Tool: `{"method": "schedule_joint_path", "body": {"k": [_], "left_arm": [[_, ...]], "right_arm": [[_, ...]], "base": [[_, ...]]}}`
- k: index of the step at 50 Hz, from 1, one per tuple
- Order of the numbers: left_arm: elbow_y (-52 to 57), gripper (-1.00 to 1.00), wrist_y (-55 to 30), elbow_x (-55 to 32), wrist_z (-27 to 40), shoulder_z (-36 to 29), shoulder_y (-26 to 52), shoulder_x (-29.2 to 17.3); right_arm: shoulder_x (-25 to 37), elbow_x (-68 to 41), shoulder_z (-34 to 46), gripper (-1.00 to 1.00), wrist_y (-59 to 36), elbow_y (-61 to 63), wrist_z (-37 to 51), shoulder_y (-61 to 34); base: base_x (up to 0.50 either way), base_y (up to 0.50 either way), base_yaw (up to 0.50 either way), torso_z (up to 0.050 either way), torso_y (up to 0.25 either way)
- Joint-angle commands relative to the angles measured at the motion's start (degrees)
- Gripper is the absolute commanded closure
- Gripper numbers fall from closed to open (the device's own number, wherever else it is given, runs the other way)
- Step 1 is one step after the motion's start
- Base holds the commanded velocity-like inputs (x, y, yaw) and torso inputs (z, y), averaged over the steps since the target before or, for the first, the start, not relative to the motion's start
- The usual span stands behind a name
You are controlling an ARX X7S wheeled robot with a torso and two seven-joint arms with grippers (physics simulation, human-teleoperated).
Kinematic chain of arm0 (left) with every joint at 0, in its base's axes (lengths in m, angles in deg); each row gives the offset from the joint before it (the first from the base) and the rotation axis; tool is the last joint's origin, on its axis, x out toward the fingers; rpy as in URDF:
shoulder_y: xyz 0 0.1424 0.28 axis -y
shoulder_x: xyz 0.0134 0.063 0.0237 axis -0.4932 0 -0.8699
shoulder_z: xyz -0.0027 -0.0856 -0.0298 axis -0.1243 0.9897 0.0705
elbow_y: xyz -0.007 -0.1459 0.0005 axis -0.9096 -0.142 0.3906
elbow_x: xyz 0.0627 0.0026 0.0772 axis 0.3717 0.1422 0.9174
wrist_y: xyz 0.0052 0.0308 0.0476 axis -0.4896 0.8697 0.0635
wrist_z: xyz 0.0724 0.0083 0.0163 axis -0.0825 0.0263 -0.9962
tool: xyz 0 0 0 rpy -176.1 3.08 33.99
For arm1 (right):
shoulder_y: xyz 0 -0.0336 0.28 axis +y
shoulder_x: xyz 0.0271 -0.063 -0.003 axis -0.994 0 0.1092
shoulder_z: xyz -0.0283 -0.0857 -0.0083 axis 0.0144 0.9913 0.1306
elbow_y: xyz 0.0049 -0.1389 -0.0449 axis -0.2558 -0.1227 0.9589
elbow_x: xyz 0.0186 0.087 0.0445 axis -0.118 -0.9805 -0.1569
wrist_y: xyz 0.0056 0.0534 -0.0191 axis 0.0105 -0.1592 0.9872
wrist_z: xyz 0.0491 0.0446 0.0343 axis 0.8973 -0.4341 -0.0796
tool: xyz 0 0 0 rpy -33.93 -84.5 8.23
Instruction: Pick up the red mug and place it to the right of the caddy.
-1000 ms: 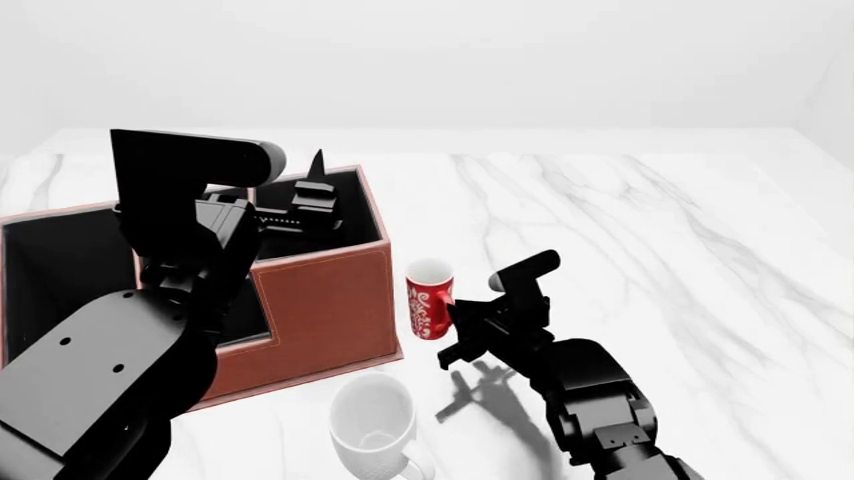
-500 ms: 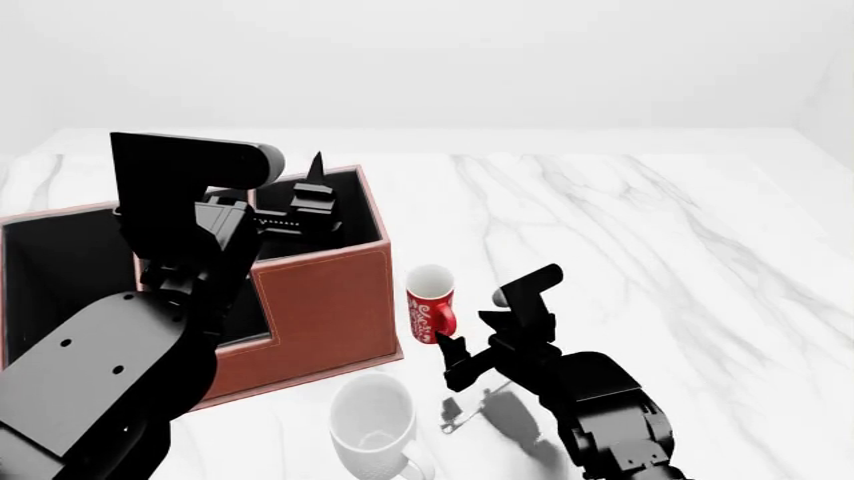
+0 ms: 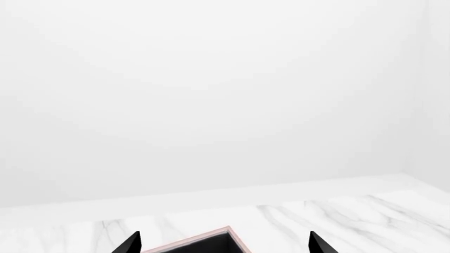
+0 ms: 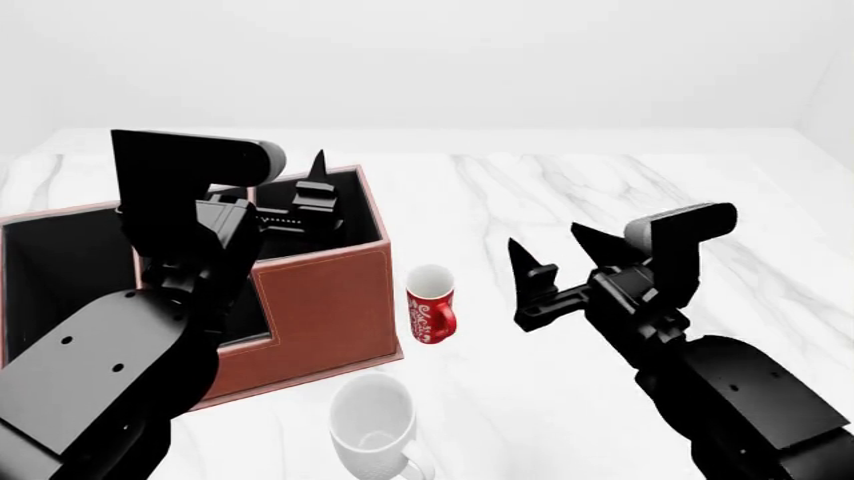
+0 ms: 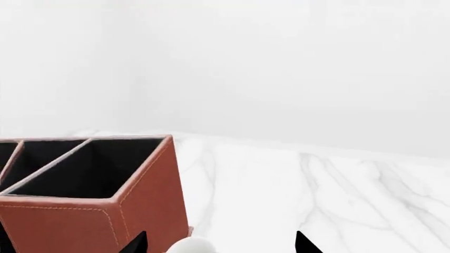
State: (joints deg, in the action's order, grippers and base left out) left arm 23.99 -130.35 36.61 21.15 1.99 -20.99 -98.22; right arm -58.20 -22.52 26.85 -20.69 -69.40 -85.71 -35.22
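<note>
red mug (image 4: 430,303) stands just right of caddy (image 4: 320,300), right hand (image 4: 554,262) apart

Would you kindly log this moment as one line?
red mug: upright, right of caddy | right end effector: open, apart from mug | left end effector: open, over caddy

Stitched leather-look caddy (image 4: 324,305) with matt black lining, glossy ceramic red mug (image 4: 430,305), polished marble table (image 4: 627,200).

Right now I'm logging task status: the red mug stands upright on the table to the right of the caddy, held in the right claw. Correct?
Not quite. The head view shows the right claw open and clear of the red mug, holding nothing. The rest holds: the mug stands upright on the table just right of the caddy.
</note>
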Motion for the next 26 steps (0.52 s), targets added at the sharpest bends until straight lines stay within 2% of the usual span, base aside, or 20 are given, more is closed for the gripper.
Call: {"method": "schedule_joint_path", "body": {"k": [1, 3, 7, 26], "left_arm": [[0.4, -1.0, -0.1, -0.5, 0.5, 0.2, 0.1, 0.0], [0.4, -1.0, 0.1, -0.5, 0.5, 0.1, -0.1, 0.0], [-0.4, -1.0, 1.0, -0.2, 0.2, -0.2, -0.3, -0.1], [1.2, -1.0, -1.0, -1.4, 1.4, -0.4, 0.7, -0.4]], "right_arm": [[2.0, -10.3, -12.2, -1.0, -6.8, 19.8, 10.3, -0.6], [1.0, -11.4, -12.9, -1.0, -4.4, 19.5, 7.7, 0.2], [-0.7, -8.8, -11.6, -1.0, -2.6, 18.1, 8.4, 0.2], [0.1, -10.9, -11.4, -1.0, -4.3, 19.4, 9.4, -0.9]], "base": [[0.0, 0.0, 0.0, 0.0, 0.0], [0.0, 0.0, 0.0, 0.0, 0.0], [0.0, 0.0, 0.0, 0.0, 0.0], [0.0, 0.0, 0.0, 0.0, 0.0]]}}
